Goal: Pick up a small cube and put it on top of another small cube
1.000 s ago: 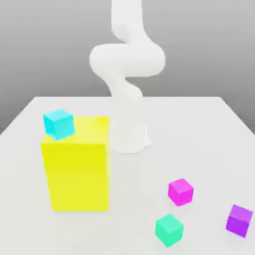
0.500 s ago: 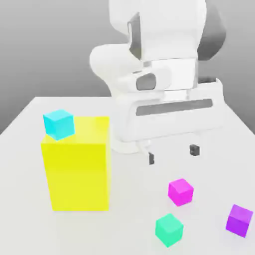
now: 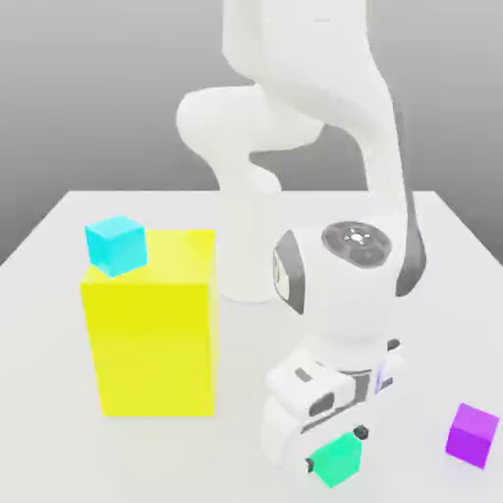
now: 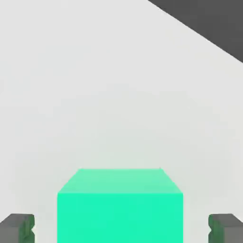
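Observation:
The small cube is sea-green and sits on the white table near the front, at the exterior view's right. My gripper has come down over it, the white hand covering the cube's top. In the hand view the small cube lies between the two dark fingertips, with a clear gap on each side. The gripper is open and touches nothing. The other small cube, the magenta-pink one, is hidden behind my hand and forearm in the exterior view.
A tall yellow block stands at the exterior view's left with a sky-blue cube on its top corner. A violet-purple cube lies at the front right. The arm's base rises behind.
The arm has swung forward and down, bringing the hand from mid-air onto the sea-green cube. The magenta-pink cube, visible before, is now covered by the hand. No cube has moved.

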Controlling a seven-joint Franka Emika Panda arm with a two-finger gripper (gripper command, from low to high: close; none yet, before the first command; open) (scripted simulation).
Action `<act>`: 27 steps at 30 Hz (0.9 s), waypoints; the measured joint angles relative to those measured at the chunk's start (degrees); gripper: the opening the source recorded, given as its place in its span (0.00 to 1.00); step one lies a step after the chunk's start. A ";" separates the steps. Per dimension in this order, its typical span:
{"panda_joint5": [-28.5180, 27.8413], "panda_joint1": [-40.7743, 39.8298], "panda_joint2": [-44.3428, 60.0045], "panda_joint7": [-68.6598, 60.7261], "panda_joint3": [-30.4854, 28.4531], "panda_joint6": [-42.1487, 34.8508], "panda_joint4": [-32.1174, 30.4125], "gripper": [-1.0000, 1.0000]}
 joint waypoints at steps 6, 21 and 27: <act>-0.03 -0.17 -2.51 0.03 0.19 -2.05 -0.51 0.00; 6.50 6.01 -32.79 19.16 8.25 -12.49 -20.19 0.00; 2.08 4.74 -24.42 24.26 9.25 -3.11 -21.26 0.00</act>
